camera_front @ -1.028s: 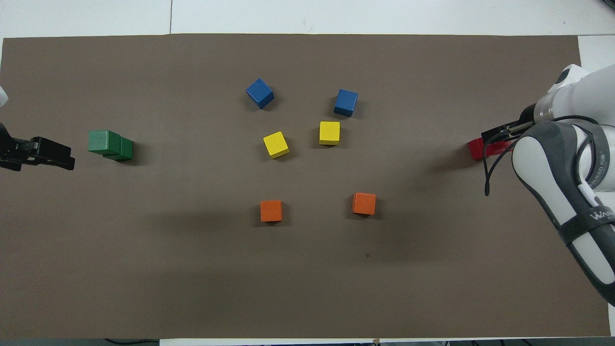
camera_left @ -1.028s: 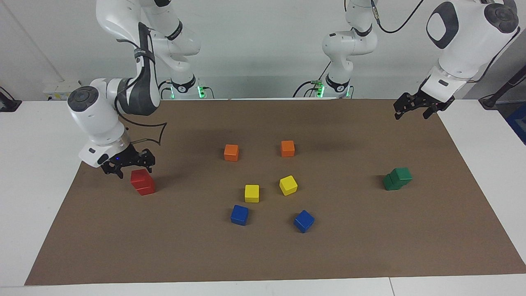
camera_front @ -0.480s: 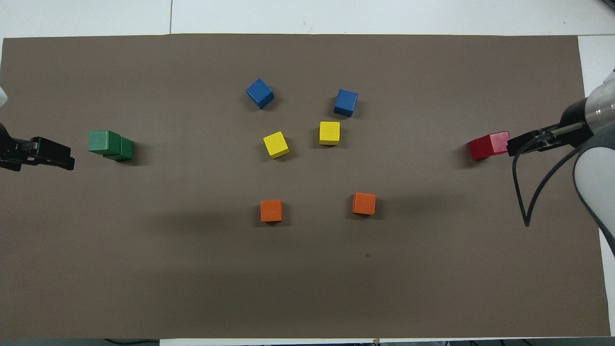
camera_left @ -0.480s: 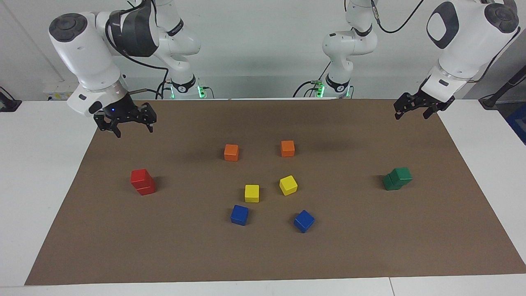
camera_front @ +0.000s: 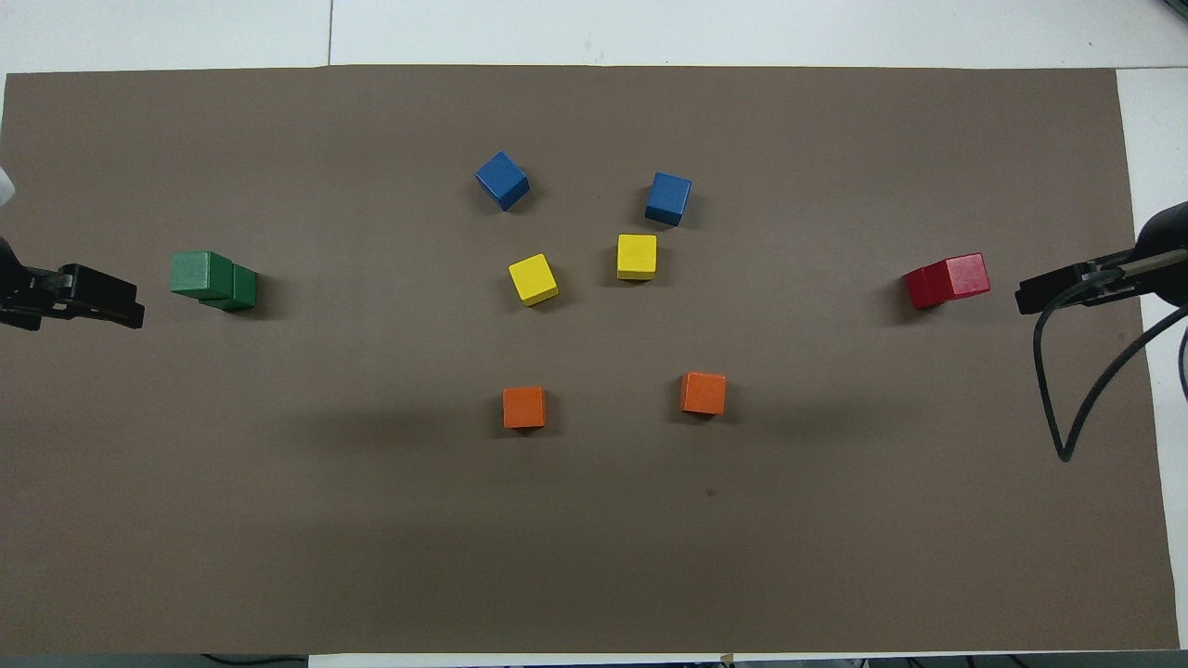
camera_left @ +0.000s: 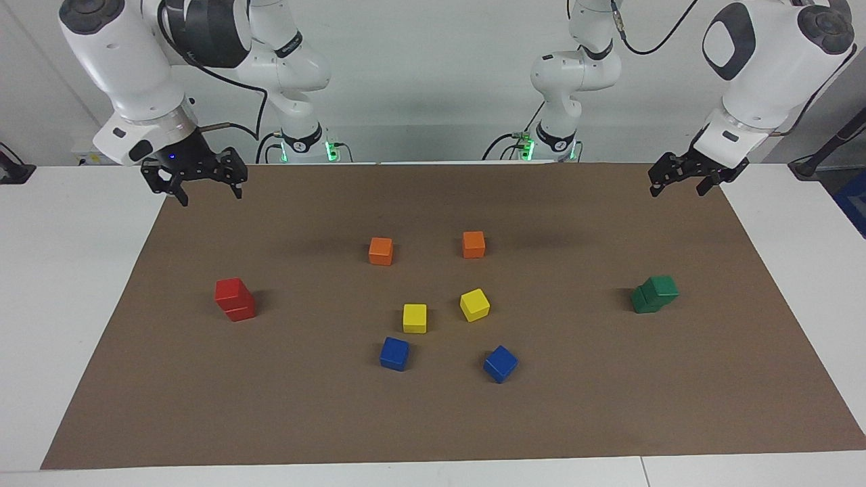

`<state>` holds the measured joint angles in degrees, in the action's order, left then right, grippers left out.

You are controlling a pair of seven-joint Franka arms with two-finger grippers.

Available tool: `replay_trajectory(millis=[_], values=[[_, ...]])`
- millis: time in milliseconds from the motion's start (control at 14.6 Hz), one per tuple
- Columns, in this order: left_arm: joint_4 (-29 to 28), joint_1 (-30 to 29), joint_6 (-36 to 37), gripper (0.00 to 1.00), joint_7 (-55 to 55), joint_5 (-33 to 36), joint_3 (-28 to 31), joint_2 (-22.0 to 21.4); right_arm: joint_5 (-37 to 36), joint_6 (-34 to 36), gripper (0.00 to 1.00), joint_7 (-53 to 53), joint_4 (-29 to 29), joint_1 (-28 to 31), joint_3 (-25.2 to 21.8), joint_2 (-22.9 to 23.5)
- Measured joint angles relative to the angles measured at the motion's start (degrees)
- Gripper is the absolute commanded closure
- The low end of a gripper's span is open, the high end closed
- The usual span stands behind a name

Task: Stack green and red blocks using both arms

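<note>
A: We start with the red blocks [camera_left: 235, 299]: 2 cubes, 1 on top of the other, standing on the brown mat [camera_left: 433, 419] toward the right arm's end of the table. The top cube sits slightly offset on the lower 1.

B: We see the green blocks [camera_left: 654, 294] stacked the same way toward the left arm's end, the upper cube turned and overhanging the lower 1. No gripper touches either stack.

A: We find the right gripper [camera_left: 193, 177] raised over the mat's edge at its own end, empty, its fingers spread apart. It is well apart from the red stack.

B: We place the left gripper [camera_left: 689, 173] up over the mat's edge at its end, holding nothing, and its fingers look parted too. In the overhead view it shows at the frame's edge [camera_front: 88, 297], beside the green stack but clear of it.

A: Between the stacks we count 6 loose cubes: 2 orange cubes [camera_left: 381, 250], nearest the robots, then 2 yellow cubes [camera_left: 415, 318], then 2 blue cubes [camera_left: 394, 353], farthest from them.

B: We see each of those 6 resting alone on the mat, none touching another.
</note>
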<state>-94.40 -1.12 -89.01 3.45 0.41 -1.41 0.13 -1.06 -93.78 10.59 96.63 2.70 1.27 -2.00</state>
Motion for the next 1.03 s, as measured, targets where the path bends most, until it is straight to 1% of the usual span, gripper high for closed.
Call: replay_trajectory(millis=[480,1028], values=[[0.00,0.00,0.00,0.00,0.00,0.00,0.00,0.00,0.00,3.65,0.00,-0.01,-3.08,0.07,0.30,0.81],[0.00,0.00,0.00,0.00,0.00,0.00,0.00,0.00,0.00,4.64,0.00,-1.96,-3.28,0.14,0.56,1.21]])
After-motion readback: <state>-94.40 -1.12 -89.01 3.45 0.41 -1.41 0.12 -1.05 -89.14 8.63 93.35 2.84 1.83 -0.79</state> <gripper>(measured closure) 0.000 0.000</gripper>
